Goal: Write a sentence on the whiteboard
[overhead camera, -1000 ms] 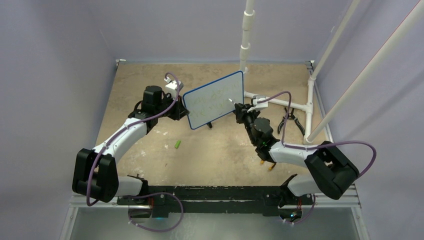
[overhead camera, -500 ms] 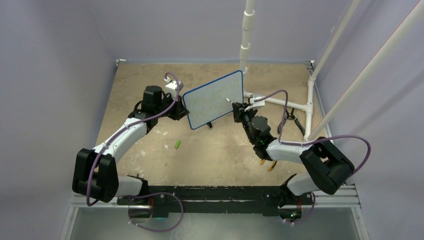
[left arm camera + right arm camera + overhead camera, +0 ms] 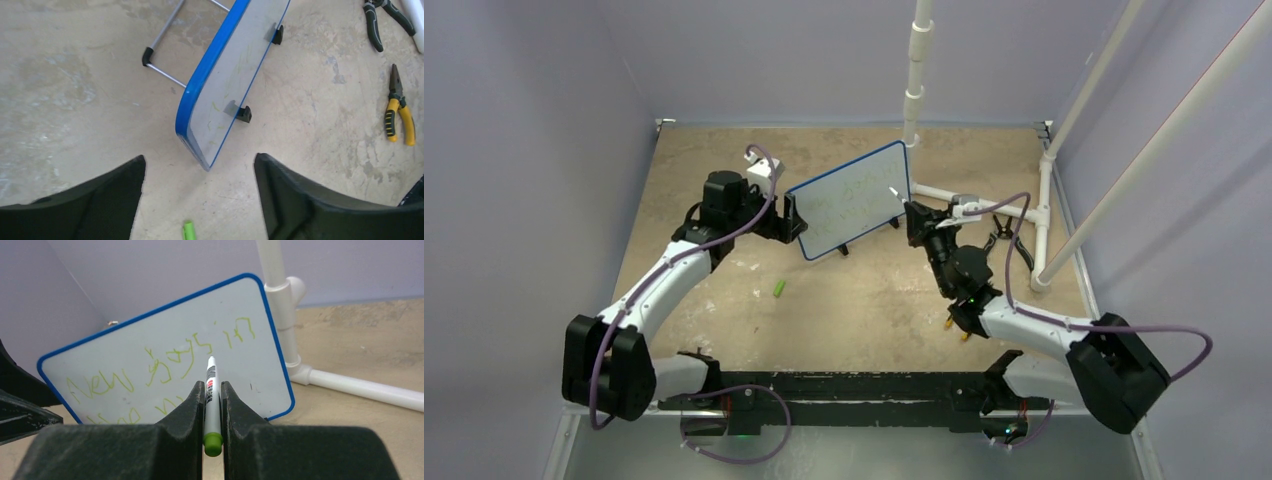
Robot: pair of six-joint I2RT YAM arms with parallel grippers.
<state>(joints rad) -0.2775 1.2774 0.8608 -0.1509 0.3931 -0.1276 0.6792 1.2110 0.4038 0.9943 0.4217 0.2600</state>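
Note:
The whiteboard [image 3: 849, 200] stands tilted on its black feet at the table's middle back, blue-framed. The sentence [image 3: 150, 370] runs across it in green handwriting, in two rows. My left gripper [image 3: 792, 218] is open at the board's left edge. In the left wrist view the board [image 3: 227, 85] is seen edge-on and its lower corner reaches between my spread gripper [image 3: 199, 159] without touching a finger. My right gripper [image 3: 212, 385] is shut on a white marker [image 3: 211, 374] with a green end. The marker's tip points at the board's right part [image 3: 892, 190]; I cannot tell whether it touches.
A green marker cap [image 3: 779, 288] lies on the table left of centre. Yellow-handled pliers [image 3: 397, 117] and black pliers [image 3: 1009, 235] lie on the right. A white pipe frame [image 3: 984, 205] with an upright post [image 3: 916, 70] stands behind the board.
My left gripper has opened and let go of the board's left edge, drawing back a little. My right arm has risen a little, carrying the marker tip up toward the board's right side.

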